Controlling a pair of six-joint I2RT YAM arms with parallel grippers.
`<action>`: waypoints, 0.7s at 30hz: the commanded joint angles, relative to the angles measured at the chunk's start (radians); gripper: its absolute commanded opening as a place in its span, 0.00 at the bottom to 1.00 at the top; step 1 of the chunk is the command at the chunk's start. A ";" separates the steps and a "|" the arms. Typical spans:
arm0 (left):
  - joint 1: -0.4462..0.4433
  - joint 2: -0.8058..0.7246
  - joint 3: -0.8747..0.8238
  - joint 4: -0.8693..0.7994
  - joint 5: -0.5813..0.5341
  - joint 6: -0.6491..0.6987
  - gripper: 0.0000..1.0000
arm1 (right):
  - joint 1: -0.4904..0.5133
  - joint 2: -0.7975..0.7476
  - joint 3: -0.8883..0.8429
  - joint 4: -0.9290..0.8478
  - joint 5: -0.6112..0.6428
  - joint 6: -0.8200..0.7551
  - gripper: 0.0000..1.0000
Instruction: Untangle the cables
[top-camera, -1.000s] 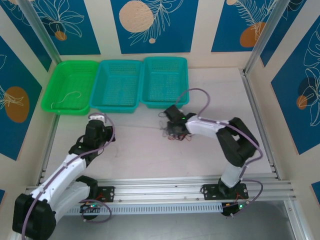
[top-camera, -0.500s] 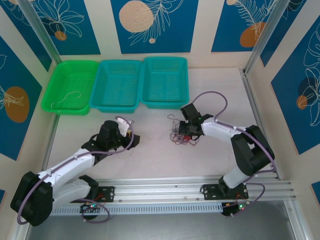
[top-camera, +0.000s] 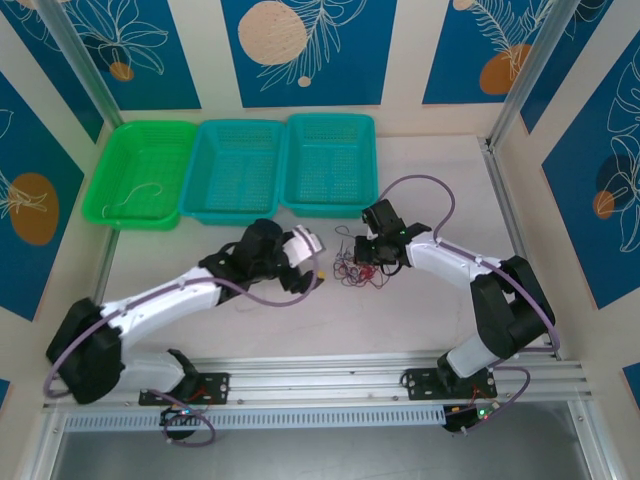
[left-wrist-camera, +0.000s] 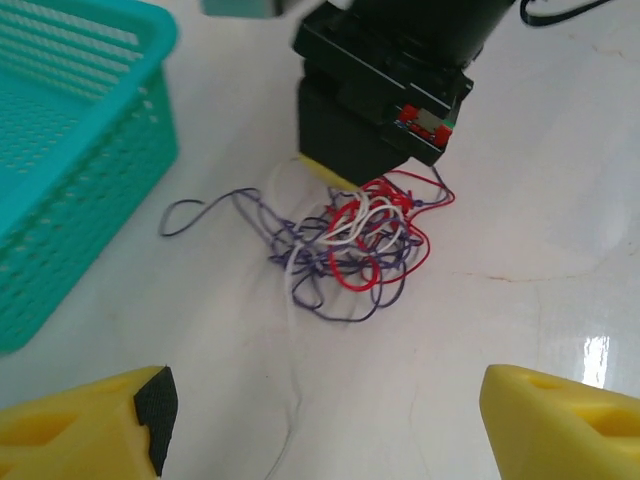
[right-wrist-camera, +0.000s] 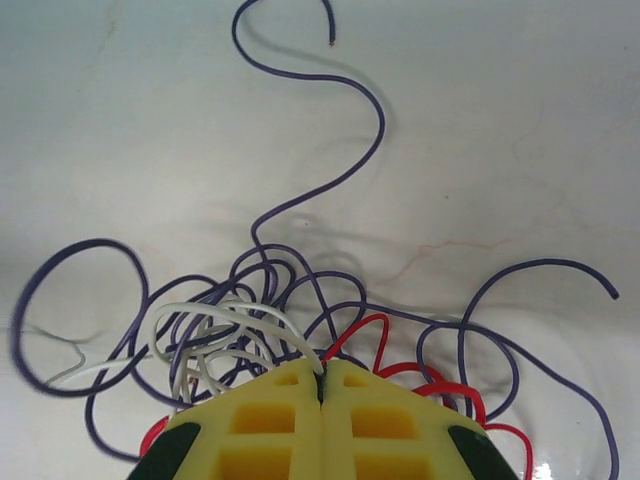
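The cables (top-camera: 357, 271) lie in one small knot of red, whitish and dark purple loops on the table in front of the baskets. My right gripper (top-camera: 369, 261) sits on the knot's far side. In the right wrist view its yellow fingers (right-wrist-camera: 270, 420) are pressed together, with a whitish strand (right-wrist-camera: 235, 318) and a red strand (right-wrist-camera: 372, 328) running into the seam. My left gripper (left-wrist-camera: 320, 430) faces the knot (left-wrist-camera: 350, 245) from the near left, a short way off. Its yellow fingers (left-wrist-camera: 85, 425) stand wide apart with bare table between them. A thin whitish tail (left-wrist-camera: 292, 330) trails toward it.
Three baskets line the back: a green one (top-camera: 110, 205) with a thin loose wire inside, and two teal ones (top-camera: 232, 212) (top-camera: 330, 205). A teal basket wall (left-wrist-camera: 80, 190) stands close on the left in the left wrist view. A metal rail (top-camera: 320, 375) runs along the near edge.
My left arm has swung from the left side of the table to the right, up to the knot. My right gripper has shifted slightly right, staying at the knot.
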 joint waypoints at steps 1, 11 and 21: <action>-0.008 0.157 0.057 0.040 0.013 -0.008 0.80 | 0.006 -0.016 0.026 -0.020 -0.036 -0.011 0.02; -0.007 0.486 0.192 0.089 -0.081 -0.168 0.13 | 0.015 -0.022 0.012 -0.016 -0.028 0.024 0.00; 0.091 0.168 0.038 0.086 -0.174 -0.390 0.00 | -0.078 -0.024 -0.146 -0.006 0.117 0.371 0.00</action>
